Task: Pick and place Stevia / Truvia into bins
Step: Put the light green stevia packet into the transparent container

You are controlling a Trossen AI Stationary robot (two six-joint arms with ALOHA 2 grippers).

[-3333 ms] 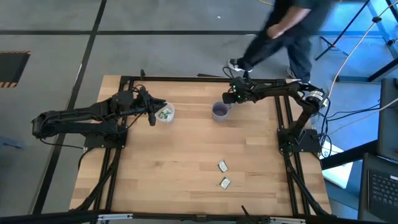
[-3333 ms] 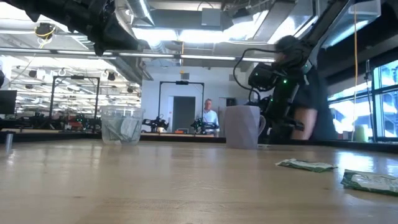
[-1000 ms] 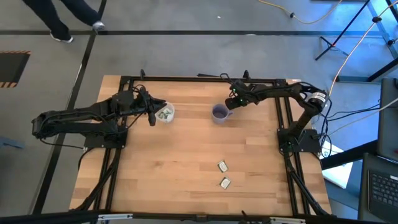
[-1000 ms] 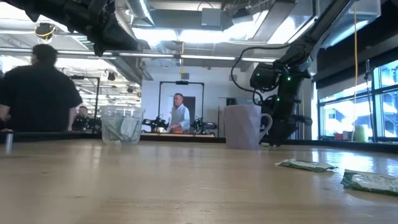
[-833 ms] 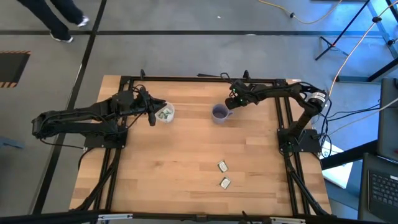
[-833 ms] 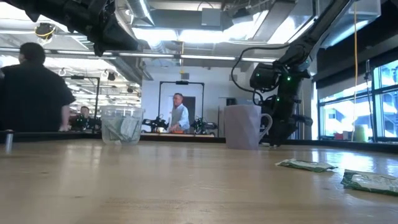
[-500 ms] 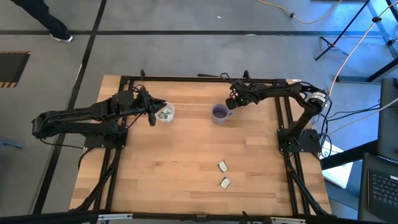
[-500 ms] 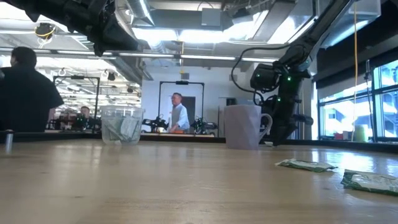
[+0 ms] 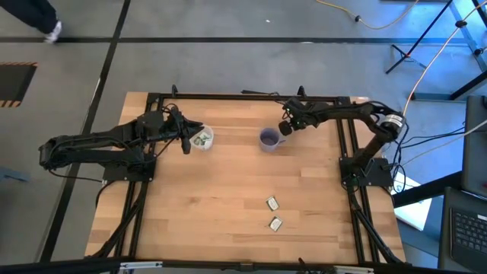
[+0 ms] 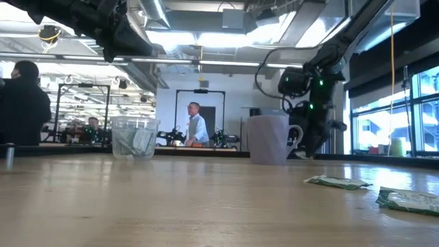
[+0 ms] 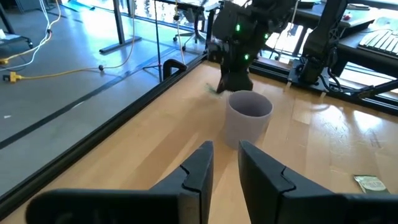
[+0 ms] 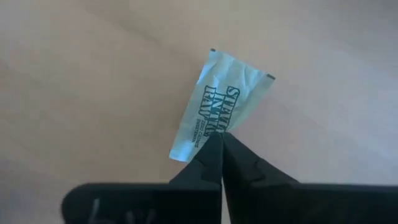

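My right gripper [image 12: 219, 142] is shut on a green-and-white Stevia packet [image 12: 217, 99] just off the far right side of the purple-grey mug [image 9: 268, 138]. It points steeply down there [image 9: 288, 124]. My left gripper [image 11: 224, 163] hangs open, with nothing between its fingers, beside the clear cup [image 9: 202, 138]. That cup holds packets [image 10: 135, 140]. Two more packets [image 9: 272, 203] [image 9: 275, 224] lie flat on the table's near right part. My right gripper pinches the packet between its two fingertips at one long edge [image 12: 214, 129], toward one end. The fingers come from above, slanting down. The rest of the packet sticks out flat beyond the fingertips. Whether it still lies on the wood, I cannot tell.
The mug [image 10: 269, 139] stands upright, its handle toward my right gripper. Black frame rails [image 9: 243, 96] run along the table's far edge and sides. A person [image 10: 24, 103] and others show in the room beyond the table.
A person on the floor beyond the table's far edge has walked on toward the left. My right gripper has shifted a little sideways, turned and closed; my left arm has not visibly shifted.
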